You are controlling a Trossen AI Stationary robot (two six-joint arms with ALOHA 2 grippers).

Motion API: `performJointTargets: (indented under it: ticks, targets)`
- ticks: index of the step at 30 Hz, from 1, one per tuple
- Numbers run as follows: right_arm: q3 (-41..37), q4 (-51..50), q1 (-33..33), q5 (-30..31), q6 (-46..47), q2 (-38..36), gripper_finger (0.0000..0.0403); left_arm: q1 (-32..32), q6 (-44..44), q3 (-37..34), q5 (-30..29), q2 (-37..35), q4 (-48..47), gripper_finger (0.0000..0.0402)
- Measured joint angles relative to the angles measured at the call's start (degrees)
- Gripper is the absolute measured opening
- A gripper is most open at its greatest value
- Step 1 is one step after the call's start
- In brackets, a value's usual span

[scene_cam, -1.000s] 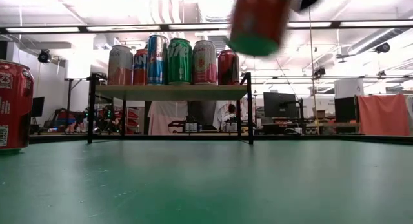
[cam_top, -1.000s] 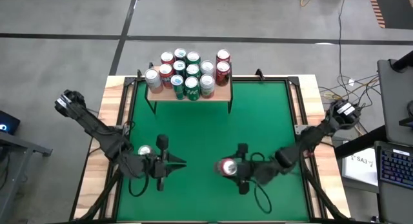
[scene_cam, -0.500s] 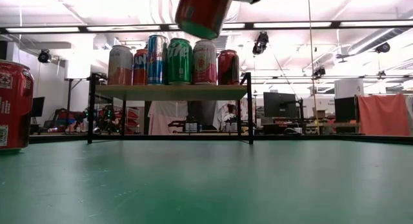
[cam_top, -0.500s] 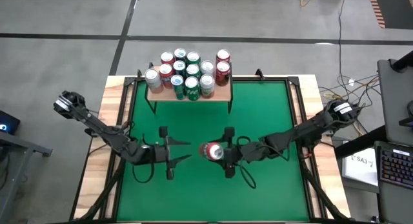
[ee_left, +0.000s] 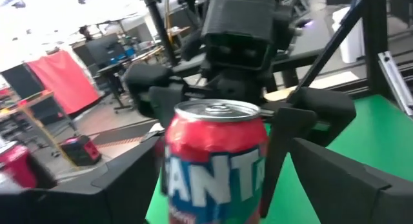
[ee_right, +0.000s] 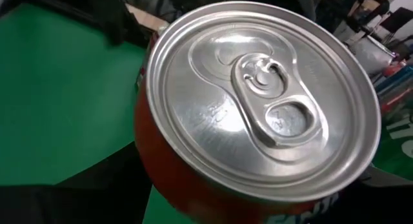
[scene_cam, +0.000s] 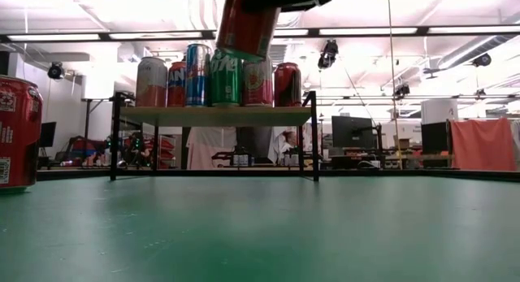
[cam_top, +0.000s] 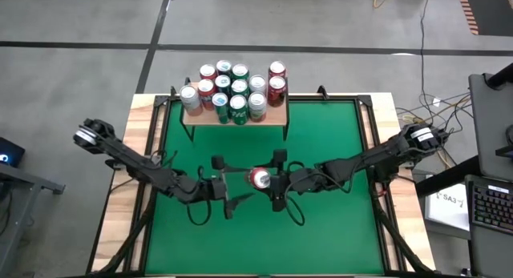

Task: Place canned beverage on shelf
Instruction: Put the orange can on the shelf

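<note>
My right gripper (cam_top: 268, 179) grasps the red Fanta can (cam_top: 259, 179) above mid-table, well short of the shelf (cam_top: 276, 115) at twelve o'clock; my left gripper (cam_top: 232, 185) stands spread wide at its nine o'clock, seemingly for a handover.

The can (cam_top: 259, 178) hanging over the middle of the table is showing red sides with white lettering and a plain silver lid. The table (cam_top: 329, 142) is lying bright green inside a pale wood border. On the far side, the shelf (cam_top: 276, 116) is showing a light-wood board on black legs, and the cans (cam_top: 232, 90) crowding it are standing red, green, silver and one blue. Both arms are looking dark, nearly black. Another red can (scene_cam: 18, 132) is standing at the left edge in the low view.
</note>
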Motion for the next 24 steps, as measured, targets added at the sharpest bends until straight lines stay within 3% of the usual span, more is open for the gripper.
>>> performJointTargets:
  ticks: [11,16,24]
  targets:
    - [0.15,-0.75,-0.5,-0.01,2.04,-0.04,0.029,3.75,-3.59,0.66,1.85,1.98,0.02,0.0331]
    - [0.15,-0.24,-0.52,-0.03,2.84,-0.04,0.029,5.17,-5.68,0.59,6.95,2.09,0.02,0.0331]
    - [0.13,-0.15,-0.87,0.41,4.99,-0.04,0.029,6.79,-10.15,0.55,8.7,2.09,-0.01,0.0332]
